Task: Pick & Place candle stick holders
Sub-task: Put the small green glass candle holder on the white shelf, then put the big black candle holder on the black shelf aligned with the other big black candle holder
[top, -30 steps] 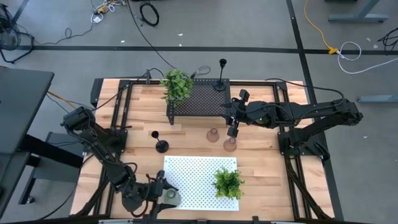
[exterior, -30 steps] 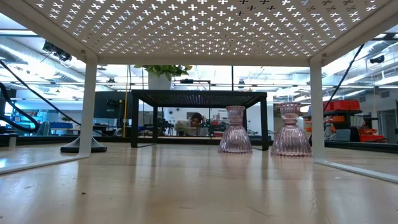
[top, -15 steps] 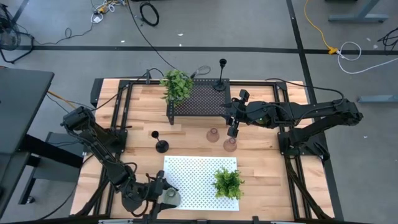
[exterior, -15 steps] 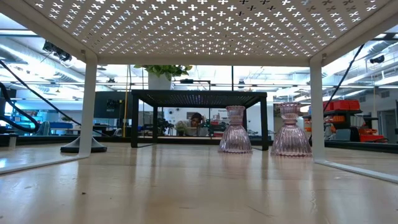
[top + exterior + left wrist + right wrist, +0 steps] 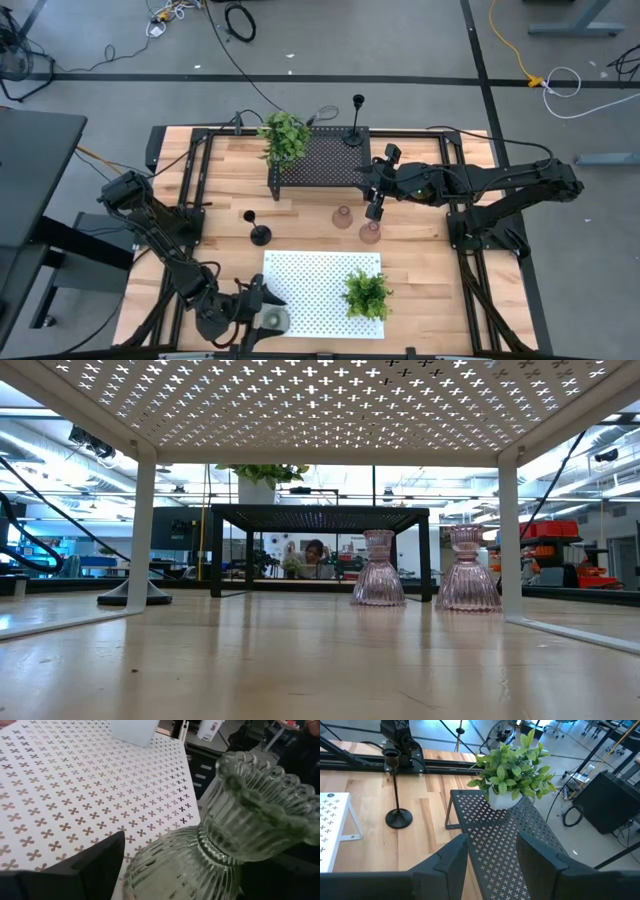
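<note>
I see the left claw (image 5: pixel 262 316) at the near left corner of the white perforated rack (image 5: pixel 320 280), its fingers spread apart with the olive-green glass holder (image 5: pixel 220 840) standing upright between them, released rather than squeezed. The holder sits on the white rack at that corner. My right claw (image 5: pixel 377 188) hovers over the far right edge of the black mesh rack (image 5: pixel 325 160), fingers parted, holding nothing.
</note>
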`<state>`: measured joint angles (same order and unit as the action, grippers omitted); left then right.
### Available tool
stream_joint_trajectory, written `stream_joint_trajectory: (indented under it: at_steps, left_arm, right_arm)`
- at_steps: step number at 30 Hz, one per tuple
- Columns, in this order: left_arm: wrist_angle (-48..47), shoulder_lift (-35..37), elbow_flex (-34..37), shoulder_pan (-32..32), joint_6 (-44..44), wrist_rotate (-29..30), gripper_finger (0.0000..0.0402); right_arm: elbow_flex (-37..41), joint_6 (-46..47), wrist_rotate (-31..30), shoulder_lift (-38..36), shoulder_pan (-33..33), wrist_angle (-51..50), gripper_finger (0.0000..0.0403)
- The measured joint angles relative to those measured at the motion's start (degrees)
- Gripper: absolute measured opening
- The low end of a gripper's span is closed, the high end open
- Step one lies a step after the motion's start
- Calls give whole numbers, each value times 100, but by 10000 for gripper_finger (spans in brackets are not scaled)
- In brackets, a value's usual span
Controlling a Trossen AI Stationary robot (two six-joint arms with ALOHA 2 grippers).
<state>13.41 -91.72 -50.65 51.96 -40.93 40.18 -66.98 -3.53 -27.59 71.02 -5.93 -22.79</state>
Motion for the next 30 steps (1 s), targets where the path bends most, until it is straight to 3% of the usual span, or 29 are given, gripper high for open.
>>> stream_joint_trajectory:
  at_steps: [30]
  left_arm:
    - [208, 114, 26, 39, 477, 79, 325]
  right_arm:
    - [0, 0, 2, 0, 0, 2, 169]
